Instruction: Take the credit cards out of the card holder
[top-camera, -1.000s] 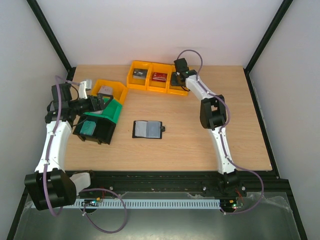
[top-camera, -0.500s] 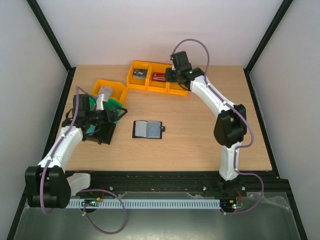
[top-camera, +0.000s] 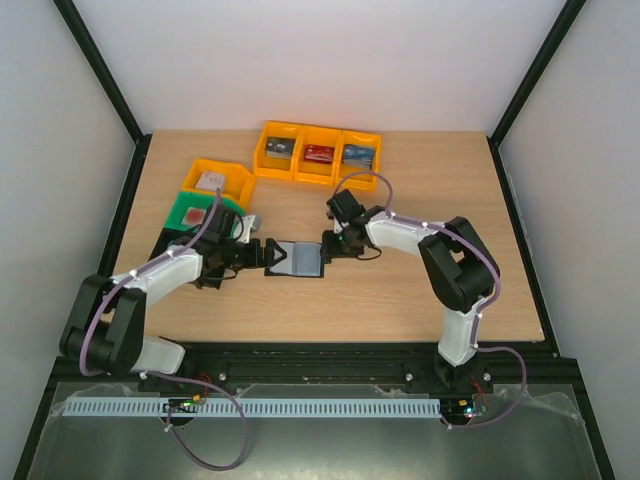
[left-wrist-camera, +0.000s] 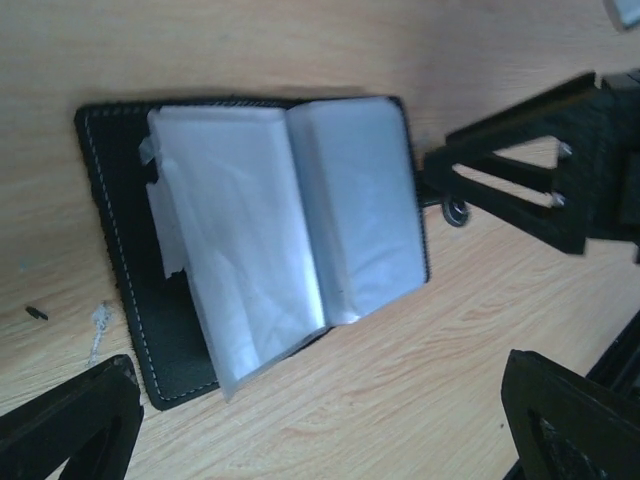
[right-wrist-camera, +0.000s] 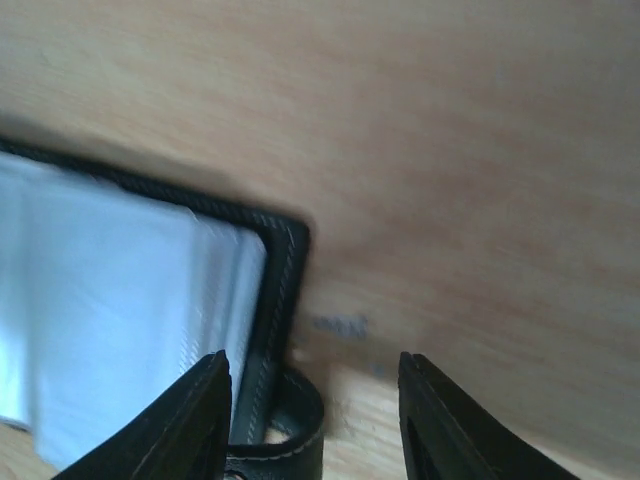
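Observation:
The black card holder (top-camera: 296, 258) lies open on the table, its grey-blue clear pockets facing up. My left gripper (top-camera: 262, 255) is open at its left edge; in the left wrist view (left-wrist-camera: 320, 440) the holder (left-wrist-camera: 250, 230) lies in front of the spread fingers (left-wrist-camera: 70, 430). My right gripper (top-camera: 328, 246) is open at the holder's right edge. In the right wrist view (right-wrist-camera: 315, 425) its fingers straddle the snap tab (right-wrist-camera: 295, 425) beside the holder's stitched edge (right-wrist-camera: 270, 300). Cards lie in the yellow bins: dark (top-camera: 280, 150), red (top-camera: 319, 153), blue (top-camera: 359, 155). No card shows in the pockets.
A row of three yellow bins (top-camera: 318, 137) stands at the back. Another yellow bin (top-camera: 240, 178) and a green bin (top-camera: 178, 213) stand at the left, each with something flat inside. My right gripper shows in the left wrist view (left-wrist-camera: 540, 180).
Both arms have swung from the bins to the card holder. The left gripper came from the left bins to its left edge, the right gripper from the yellow row to its right edge.

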